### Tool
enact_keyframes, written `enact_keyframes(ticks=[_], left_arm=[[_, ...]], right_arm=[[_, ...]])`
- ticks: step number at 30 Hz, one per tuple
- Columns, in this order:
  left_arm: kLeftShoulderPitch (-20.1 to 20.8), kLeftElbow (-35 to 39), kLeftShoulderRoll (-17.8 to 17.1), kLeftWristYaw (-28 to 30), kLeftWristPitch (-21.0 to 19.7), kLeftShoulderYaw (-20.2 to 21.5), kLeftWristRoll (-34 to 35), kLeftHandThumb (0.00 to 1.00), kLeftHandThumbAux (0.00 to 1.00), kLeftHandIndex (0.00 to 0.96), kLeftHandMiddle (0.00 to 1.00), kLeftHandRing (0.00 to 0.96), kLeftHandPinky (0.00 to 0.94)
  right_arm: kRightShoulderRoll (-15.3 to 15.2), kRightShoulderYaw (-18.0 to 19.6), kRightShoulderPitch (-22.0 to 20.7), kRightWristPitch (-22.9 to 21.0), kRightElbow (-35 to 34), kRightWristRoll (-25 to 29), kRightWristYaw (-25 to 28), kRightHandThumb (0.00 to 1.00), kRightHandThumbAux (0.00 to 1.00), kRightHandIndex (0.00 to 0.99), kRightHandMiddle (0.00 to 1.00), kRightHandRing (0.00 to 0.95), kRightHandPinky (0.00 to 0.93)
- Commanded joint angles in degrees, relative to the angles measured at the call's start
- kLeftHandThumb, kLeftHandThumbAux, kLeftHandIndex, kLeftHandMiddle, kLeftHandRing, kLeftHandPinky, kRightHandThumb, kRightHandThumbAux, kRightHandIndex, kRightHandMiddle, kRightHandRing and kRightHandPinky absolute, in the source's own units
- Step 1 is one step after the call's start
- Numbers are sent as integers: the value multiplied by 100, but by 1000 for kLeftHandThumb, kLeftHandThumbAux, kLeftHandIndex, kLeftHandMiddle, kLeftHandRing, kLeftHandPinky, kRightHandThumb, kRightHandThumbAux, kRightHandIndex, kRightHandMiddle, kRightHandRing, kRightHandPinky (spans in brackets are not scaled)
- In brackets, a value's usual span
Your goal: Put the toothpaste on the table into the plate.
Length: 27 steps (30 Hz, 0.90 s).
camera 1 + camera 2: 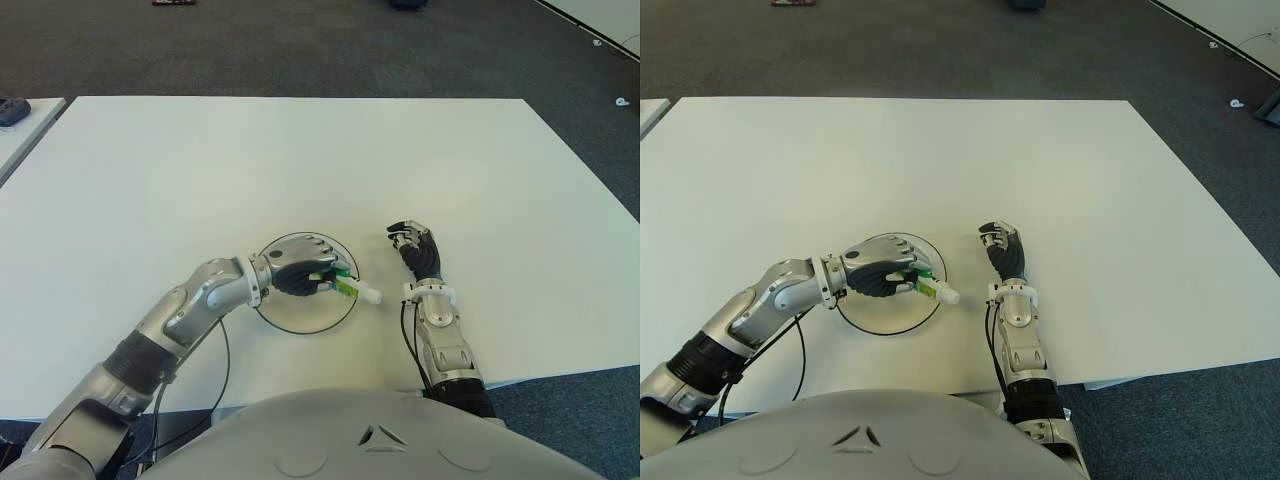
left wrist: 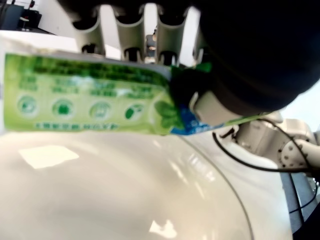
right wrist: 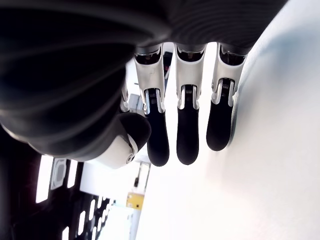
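The green-and-white toothpaste tube (image 1: 345,284) is in my left hand (image 1: 303,272), fingers (image 2: 127,30) wrapped round it, and it's hovering over the round white plate with the dark rim (image 1: 290,322). The white cap end pokes out past the plate's right edge. From the left wrist view the tube is clear of the plate's glossy surface, not touching. My right hand (image 1: 417,251) shows just right of the plate on the white worktop (image 1: 300,160), fingers loosely curled and holding nothing.
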<state>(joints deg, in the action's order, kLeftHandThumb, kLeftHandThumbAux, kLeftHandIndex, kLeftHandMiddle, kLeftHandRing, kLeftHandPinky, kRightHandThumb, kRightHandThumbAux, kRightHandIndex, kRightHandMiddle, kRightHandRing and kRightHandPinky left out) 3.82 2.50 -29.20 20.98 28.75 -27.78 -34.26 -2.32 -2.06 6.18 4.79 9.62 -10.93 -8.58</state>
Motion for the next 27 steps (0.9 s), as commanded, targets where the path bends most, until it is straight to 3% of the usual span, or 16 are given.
enact_keyframes(ticks=[1,8,27], left_arm=[[86,-446,122,-313,100,-136,-374,714,707,438,791,799,814],[289,-1373,256,-1063,359,-395,-1036,713,709,437,801,814,832],[305,-1680,195,-2260,309,-598,-1849,710,711,434,797,813,831]], right_arm=[[25,7,11,-27,25,9,-26,713,732,419,415,396,407],[18,5,13,-1,54,5,-35,713,733,419,414,394,401],[26,19,-11,-22,90,45,-25,713,732,418,415,394,407]])
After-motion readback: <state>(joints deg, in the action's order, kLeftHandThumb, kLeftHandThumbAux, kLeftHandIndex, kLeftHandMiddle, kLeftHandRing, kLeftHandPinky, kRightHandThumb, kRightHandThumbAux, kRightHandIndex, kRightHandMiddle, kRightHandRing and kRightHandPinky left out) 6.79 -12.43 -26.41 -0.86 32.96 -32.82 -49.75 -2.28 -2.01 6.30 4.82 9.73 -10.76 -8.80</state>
